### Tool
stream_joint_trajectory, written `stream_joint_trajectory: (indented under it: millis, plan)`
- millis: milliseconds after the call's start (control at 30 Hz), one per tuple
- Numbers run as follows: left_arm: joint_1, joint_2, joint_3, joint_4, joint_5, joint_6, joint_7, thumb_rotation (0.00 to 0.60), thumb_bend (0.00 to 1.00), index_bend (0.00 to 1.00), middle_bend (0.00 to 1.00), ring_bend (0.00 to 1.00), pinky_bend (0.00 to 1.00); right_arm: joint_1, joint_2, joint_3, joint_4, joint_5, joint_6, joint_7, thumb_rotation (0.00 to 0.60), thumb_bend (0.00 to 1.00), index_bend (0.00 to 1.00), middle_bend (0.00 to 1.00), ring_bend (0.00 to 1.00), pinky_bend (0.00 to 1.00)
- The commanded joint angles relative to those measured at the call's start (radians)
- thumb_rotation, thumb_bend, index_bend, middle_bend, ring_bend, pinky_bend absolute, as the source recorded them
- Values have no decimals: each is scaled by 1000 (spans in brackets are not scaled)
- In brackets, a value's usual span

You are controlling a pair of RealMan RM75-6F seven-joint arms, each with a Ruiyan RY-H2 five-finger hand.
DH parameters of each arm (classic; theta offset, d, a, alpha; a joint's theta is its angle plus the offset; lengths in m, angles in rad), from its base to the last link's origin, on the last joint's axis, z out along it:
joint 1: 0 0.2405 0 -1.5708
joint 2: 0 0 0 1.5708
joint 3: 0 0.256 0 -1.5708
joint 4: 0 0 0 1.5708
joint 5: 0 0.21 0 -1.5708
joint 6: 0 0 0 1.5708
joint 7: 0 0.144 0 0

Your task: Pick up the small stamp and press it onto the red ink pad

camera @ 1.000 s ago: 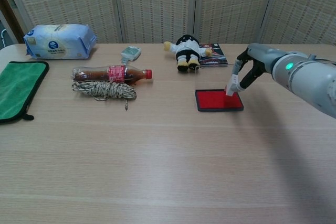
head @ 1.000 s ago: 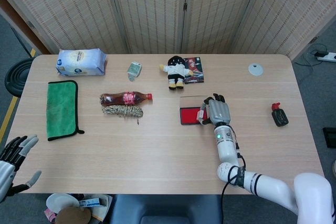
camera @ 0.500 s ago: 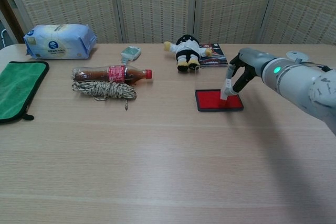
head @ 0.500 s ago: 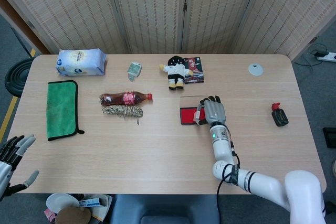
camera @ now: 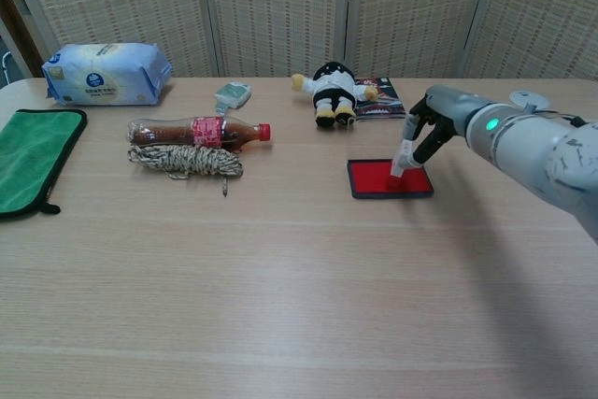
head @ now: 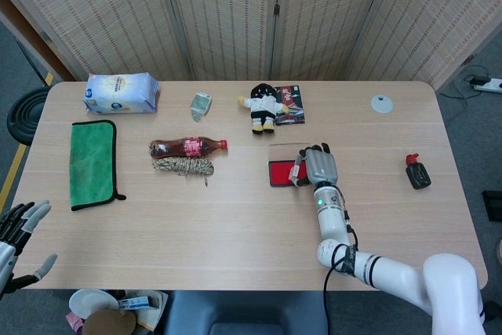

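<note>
Small stamp in right hand, on red ink pad.

A woven folding screen stands behind the pale wooden table (grey floor around)

Lighting: bright, even and diffuse in both views, appearing to come from overhead; colours are reading true. The worktop is showing no hard glare, only a soft sheen across its pale wood in the chest view.

Shadows: soft, the arm's one long. A broad, soft shadow is lying on the worktop under the right arm in the chest view; small contact shadows are sitting beneath the bottle and the rope.

Sharpness: both views are staying in focus, with no motion blur. The head view is bowing straight lines slightly toward its edges.
</note>
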Motion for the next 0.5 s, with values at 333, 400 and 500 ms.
stream_joint_trajectory:
  millis: [333, 400, 500]
  plan:
    - [-1, 3, -3, 7, -6, -1, -19, 600, 340, 0, 0, 0, 33, 23, -29, 3, 64, 5, -26, 10, 600, 225, 712, 312, 150, 0]
    - [0, 3, -3, 8, -6, 2, -23, 600, 340, 0, 0, 0, 33, 27, -37, 1, 79, 6, -30, 7, 600, 227, 712, 312, 151, 0]
    - [2, 5, -3, 11, -5, 8, -29, 600, 340, 0, 0, 0, 33, 35, -49, -1, 96, 8, -34, 0, 600, 230, 712, 312, 151, 0]
